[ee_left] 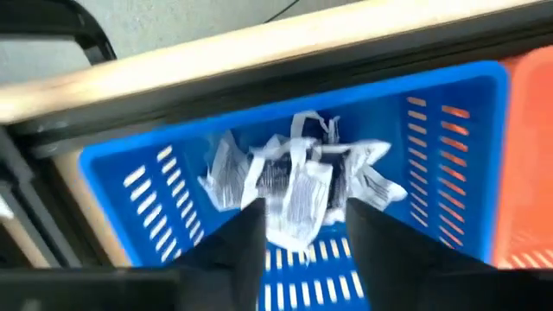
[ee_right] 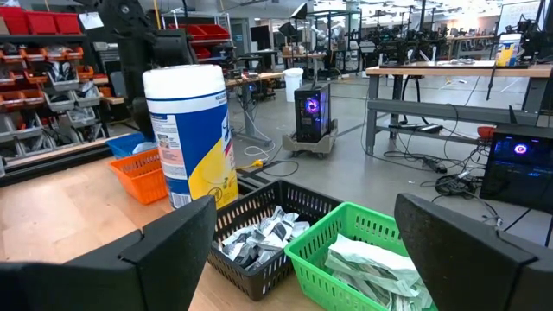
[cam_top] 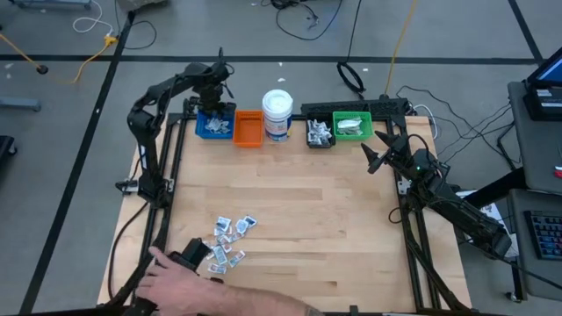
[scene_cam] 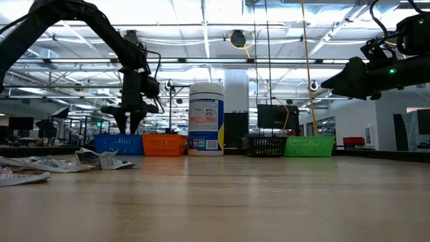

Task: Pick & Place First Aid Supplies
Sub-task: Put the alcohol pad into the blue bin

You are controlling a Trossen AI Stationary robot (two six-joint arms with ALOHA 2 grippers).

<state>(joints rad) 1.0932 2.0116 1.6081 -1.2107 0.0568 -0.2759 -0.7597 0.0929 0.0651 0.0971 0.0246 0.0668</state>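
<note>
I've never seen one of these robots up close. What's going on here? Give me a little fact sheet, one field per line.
Left gripper: open, hovering above the blue bin
Blue bin contents: wrapped packets lying in a heap
Right gripper: open, raised above the table near the green bin
Row at the far edge: blue bin, orange bin, white jar, black bin, green bin
Loose packets: cluster on the near left of the table
Person: a hand beside that cluster
</note>
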